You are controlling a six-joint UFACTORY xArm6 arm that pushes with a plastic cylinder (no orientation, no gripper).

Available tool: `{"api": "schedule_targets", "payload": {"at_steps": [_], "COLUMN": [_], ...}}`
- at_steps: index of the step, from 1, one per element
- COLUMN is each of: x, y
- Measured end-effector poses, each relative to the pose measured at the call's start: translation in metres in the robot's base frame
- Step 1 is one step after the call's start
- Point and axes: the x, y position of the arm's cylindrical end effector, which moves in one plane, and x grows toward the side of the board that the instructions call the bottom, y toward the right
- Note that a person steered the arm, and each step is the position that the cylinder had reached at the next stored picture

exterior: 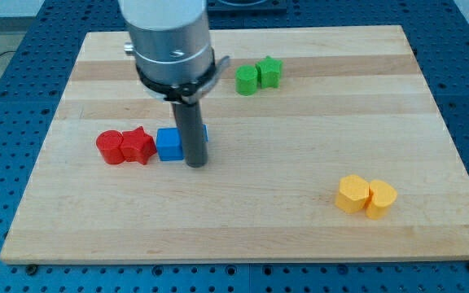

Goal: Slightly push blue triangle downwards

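Eight blocks or so on the wooden board (243, 220), grouped in pairs, all placed here against the blue cube (168, 144).

Farthest toward the view's left of the cube: a red cylinder (110, 147), touching a red star-shaped block (138, 146), which in turn sits just beside the cube's left face — a short row of three.

Immediately to the view's right of the cube: the dark rod, upright, with my tip (196, 164) planted on the board at the cube's lower right corner, touching or nearly so. Behind the rod, only a sliver of a second blue block (204, 133) visible at the cube's upper right — presumably the blue triangle, though shape impossible to confirm with the rod covering most of it. Tip therefore just below and in front of that sliver.

No claw on this arm, so no released or clenched state to tell; just the bare rod under the grey cylindrical housing (169, 41).

Up and to the right of the cube, well apart: a green cylinder touching a green star-like block (269, 72).

Far down to the cube's right, near the board's lower right: two yellow blocks touching, the left one (352, 194) and the right one (380, 198), shapes rounded or faceted, hard to pin down.
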Motion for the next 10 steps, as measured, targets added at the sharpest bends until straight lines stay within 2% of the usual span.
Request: {"api": "schedule_targets", "payload": {"at_steps": [1,2,3,4,6,8,9,10], "x": [-0.002,-0.040,-0.086,-0.088,-0.053,-0.053,-0.097,-0.116], "y": [0.062,0.107,0.107,0.069,0.029,0.029,0.029,0.010]}}
